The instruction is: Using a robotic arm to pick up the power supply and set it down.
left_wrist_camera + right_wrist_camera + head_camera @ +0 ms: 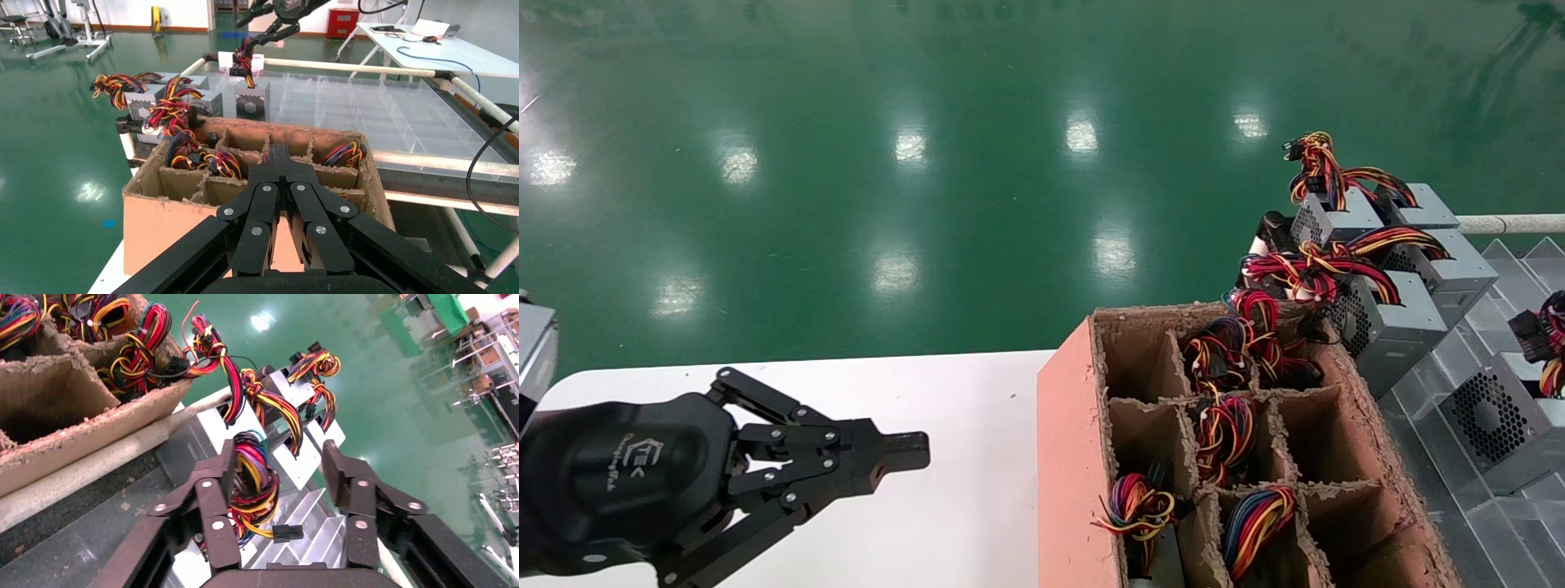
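Observation:
The power supply (1491, 416) is a grey box with a perforated face and a round fan opening. It stands upright in the clear divided tray at the right; its wires run off the head view's edge. In the left wrist view the same power supply (252, 101) stands beyond the carton, and my right gripper (260, 30) hangs open just above its wires. In the right wrist view my right gripper (280, 471) is open, with the coloured wire bundle (254, 484) between its fingers, close against one finger (227, 471). My left gripper (911, 453) is shut and empty over the white table.
A divided cardboard carton (1066, 457) holds several wired units on the table (944, 523). Four like grey boxes (1401, 269) stand in a stepped row behind it. The clear tray (1442, 384) has raised dividers, and a white rail (1508, 223) borders it.

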Tool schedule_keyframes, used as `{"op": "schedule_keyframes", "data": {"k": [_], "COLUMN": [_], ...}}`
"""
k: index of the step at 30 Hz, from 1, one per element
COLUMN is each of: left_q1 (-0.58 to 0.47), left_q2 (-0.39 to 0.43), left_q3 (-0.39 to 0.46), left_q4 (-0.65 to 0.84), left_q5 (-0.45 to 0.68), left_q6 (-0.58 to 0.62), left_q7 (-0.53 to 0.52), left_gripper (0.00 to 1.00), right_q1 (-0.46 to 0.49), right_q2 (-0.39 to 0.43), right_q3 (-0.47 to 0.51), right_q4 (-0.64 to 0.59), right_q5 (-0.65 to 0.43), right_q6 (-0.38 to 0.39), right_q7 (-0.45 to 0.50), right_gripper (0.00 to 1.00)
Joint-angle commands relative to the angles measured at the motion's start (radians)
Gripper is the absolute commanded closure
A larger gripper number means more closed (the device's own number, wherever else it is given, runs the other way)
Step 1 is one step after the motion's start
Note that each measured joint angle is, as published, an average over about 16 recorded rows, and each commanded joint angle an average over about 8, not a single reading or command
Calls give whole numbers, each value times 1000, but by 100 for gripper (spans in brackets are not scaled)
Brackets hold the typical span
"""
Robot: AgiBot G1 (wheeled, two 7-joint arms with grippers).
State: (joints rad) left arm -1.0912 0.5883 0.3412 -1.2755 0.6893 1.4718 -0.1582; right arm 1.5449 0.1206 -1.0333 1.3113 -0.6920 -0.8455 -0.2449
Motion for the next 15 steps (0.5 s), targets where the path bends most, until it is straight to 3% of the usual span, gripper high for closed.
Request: {"op": "schedule_keyframes", "data": {"k": [1, 9, 15], "left_q1": [0, 0, 0], "left_q2": [0, 0, 0], "left_q3": [0, 0, 0], "left_q4": [0, 0, 0], "left_q5": [0, 0, 0], "left_q6": [0, 0, 0], "left_q7": [0, 0, 0], "left_gripper": [100, 100, 100], "right_q1": [1, 14, 49], "right_q2": [0, 28, 49], "right_q3": [0, -6, -23], "right_q4": [7, 26, 26], "right_q5": [5, 46, 167], "right_q6": [7, 18, -27], "right_q7": [2, -4, -41], "right_gripper": [0, 0, 0]}}
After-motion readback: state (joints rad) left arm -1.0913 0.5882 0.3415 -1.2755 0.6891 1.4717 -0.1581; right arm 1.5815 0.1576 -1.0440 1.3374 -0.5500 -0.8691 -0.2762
